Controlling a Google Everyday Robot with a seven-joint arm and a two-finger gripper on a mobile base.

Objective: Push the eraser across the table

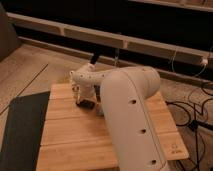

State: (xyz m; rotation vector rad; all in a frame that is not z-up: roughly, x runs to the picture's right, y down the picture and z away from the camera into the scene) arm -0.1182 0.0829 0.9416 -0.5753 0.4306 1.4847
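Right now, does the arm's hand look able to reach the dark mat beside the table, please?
Probably yes: the hand hangs low over the table's far left part, close to the mat, with nothing visible lying between them.

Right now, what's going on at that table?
The robot's white arm reaches over the wooden table, with its tool down on the top near the far end. A dark grey mat lies beside the table. A small dark shape under the tool may be the eraser, but I cannot tell.
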